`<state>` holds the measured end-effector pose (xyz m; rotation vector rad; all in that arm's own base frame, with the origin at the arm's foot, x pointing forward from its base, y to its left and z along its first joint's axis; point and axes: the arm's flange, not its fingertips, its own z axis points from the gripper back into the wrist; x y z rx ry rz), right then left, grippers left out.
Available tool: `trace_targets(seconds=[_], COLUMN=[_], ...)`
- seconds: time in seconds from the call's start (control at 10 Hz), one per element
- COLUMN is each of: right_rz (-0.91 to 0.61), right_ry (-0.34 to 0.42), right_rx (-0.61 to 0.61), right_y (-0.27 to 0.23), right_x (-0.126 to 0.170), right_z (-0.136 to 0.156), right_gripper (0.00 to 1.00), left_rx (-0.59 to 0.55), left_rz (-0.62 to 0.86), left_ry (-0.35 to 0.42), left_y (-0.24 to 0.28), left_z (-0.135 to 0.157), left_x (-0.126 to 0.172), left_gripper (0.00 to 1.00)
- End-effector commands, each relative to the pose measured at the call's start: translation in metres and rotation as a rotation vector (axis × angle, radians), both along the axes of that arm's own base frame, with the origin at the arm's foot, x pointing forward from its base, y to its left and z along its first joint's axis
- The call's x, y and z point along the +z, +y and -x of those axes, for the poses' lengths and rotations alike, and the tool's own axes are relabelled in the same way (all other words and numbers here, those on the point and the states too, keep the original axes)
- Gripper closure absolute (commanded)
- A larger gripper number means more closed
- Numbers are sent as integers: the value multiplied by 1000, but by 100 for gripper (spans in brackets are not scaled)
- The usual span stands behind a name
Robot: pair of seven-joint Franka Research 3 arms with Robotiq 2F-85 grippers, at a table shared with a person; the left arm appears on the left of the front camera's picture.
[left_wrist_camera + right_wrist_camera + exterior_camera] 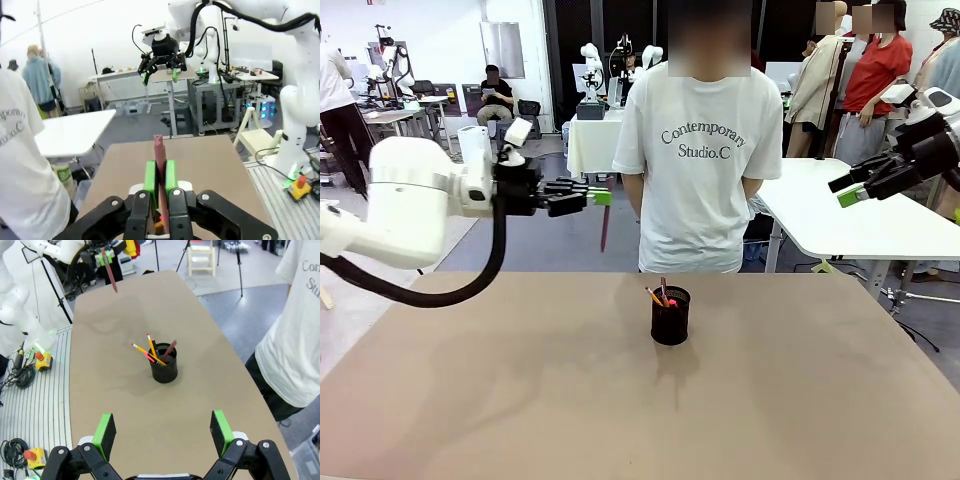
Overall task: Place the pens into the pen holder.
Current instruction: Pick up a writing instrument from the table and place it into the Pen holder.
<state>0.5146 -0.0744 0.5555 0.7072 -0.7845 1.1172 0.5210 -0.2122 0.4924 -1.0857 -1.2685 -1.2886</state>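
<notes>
Left gripper (603, 197) was clamped on a reddish-brown pencil (604, 228), held high above the table (470, 400) and well to the left of the pen holder (670, 318). From the wrist cam the green pads (150, 176) pinched the stick (160, 165) tight between them, w/ one end poking out past the pads. Right gripper (163, 432) was spread wide w/ nothing in it, up high at the right side, looking down on the cup (164, 368).

Step in hand, I'd judge: carry the pencil over the cup and drop it in. To do it well, keep it hanging straight, bring the lower tip over the cup mouth, lower till the tip is inside the rim, then let go. Already several pens (150, 351) in there leaning left, so aim for the free side; cup is light mesh and could tip if nudged.

Pencil's long axis ran near vertical in the front view, lower end pointing down at the table, gripped near its top. In the right wrist view it hung slightly slanted (109, 270).

Cup stood upright mid-table, nearer the far edge. Beyond it a person in a white T-shirt (705, 150) stood at the far side.
</notes>
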Motion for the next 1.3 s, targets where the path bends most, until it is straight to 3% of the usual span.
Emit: trace_targets(seconds=[0.0, 0.2, 0.6, 0.8, 1.2], right_rz=[10, 10, 10, 10, 10], right_ry=[-1, -1, -1, -1, -1], right_rx=[0, 0, 0, 0, 0], right_y=[0, 0, 0, 0, 0], right_x=[4, 4, 4, 4, 4], right_z=[0, 0, 0, 0, 0], right_gripper=[0, 0, 0, 0, 0], left_rx=[78, 52, 1, -48, -8], left_rz=[89, 151, 173, 184, 156], left_ry=[-141, -156, -70, -61, -81], left_y=[-26, -57, -106, -107, -108], left_z=[-24, -36, -57, -57, -50], left_x=[-12, -16, -37, -42, -46], left_gripper=[100, 100, 100, 100, 100])
